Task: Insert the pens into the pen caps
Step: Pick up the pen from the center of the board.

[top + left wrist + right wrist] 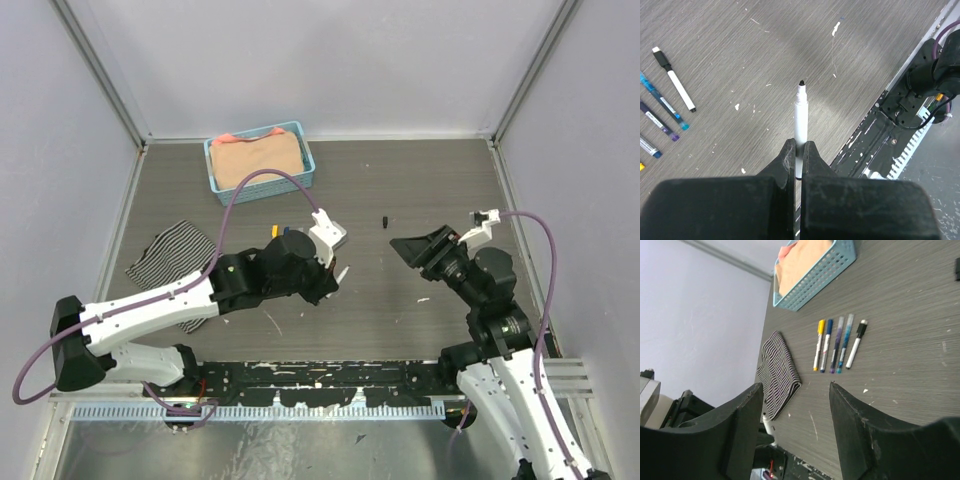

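The left pincer [800, 147] is gripping a white pen [800, 117] by its rear end, jaws closed tight on the barrel. The bare black tip is pointing away from the wrist, above the counter [400, 180]. This pen is wearing no cap yet.

Five other pens [836, 344] are lying side by side in a neat row on the counter, and each appears to be carrying its cap already: yellow, blue, purple, light blue and black. Judging from that, most of the task is looking finished.

One loose black cap [385, 220] is lying on the counter between the two arms, well apart from the held pen and touched by neither arm. It is likely the partner for the pen in hand.

The right pincer [795, 390] is hanging open and empty above the counter, near that cap. What seems to be remaining is a single pairing: the cap needs picking up, and the held tip needs pushing into it.
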Controlling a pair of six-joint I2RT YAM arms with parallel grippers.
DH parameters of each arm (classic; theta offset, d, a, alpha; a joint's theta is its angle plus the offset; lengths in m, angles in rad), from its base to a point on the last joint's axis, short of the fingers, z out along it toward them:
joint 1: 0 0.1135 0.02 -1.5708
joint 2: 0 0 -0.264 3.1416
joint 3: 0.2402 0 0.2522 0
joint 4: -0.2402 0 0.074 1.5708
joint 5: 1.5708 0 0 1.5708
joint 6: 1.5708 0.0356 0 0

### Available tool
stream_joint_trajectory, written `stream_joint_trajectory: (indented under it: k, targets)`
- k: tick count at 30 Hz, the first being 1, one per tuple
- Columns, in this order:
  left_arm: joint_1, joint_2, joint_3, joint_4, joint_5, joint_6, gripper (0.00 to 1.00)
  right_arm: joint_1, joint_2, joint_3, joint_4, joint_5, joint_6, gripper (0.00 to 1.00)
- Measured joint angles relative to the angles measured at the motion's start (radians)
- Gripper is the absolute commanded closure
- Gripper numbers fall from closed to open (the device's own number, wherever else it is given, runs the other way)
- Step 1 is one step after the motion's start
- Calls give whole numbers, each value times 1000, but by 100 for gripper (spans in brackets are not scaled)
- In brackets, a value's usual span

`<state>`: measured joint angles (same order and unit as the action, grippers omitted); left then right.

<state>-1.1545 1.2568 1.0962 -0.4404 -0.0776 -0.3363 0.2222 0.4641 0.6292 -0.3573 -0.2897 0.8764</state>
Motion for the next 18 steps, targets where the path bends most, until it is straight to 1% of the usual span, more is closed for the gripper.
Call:
stream_joint_trajectory:
  k: [2,4,6,9,11,13,18]
  targets:
    - [0,0,4,-10,-2,-3,100,47,17,-10,32,15,16,39]
    - [0,0,7,-18,-6,-6,100,132,46,-14,72,61,26,37]
    - [0,0,10,-31,-14,-8,99,257,89,-15,111,133,34,37]
    - [0,0,13,-41,-27,-10,100,488,177,-14,171,285,34,37]
    - [0,-1,15,-45,-34,-10,100,585,232,-12,198,366,34,39]
    - [0,-4,16,-45,-39,-10,99,621,277,-11,212,416,39,41]
    - [0,-20,16,-53,-54,-9,100,649,326,-11,269,493,66,47]
